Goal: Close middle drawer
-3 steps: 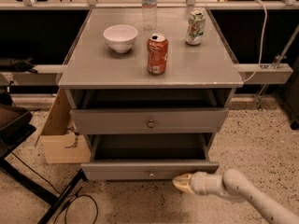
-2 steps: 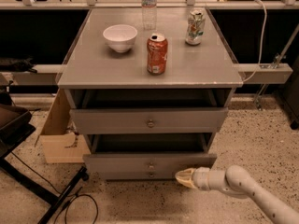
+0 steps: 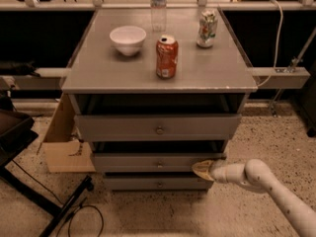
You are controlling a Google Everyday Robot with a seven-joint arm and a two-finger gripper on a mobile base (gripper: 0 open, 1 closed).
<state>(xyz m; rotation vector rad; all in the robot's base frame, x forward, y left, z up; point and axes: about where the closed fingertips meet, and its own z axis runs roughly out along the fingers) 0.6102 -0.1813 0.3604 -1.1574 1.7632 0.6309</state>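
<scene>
The grey cabinet (image 3: 98, 75) has three drawers. The middle drawer (image 3: 143, 162) has a flat grey front with a small round knob (image 3: 159, 164). It stands slightly out, with a dark gap above its front. My gripper (image 3: 201, 169), with a yellowish tip on a white arm, comes in from the lower right. It presses against the right end of the middle drawer's front. The taller top drawer (image 3: 123, 127) is above it, and the narrow bottom drawer (image 3: 138, 183) is below.
On the cabinet top stand a white bowl (image 3: 128, 38), a red can (image 3: 167, 57), a pale can (image 3: 207, 28) and a water bottle (image 3: 158, 4). A cardboard box (image 3: 61, 142) sits at the left. Black stand legs and a cable (image 3: 69, 206) lie on the floor.
The middle drawer was pulled far out and has slid back into the cabinet. My gripper has moved inward with its front, staying on the right end.
</scene>
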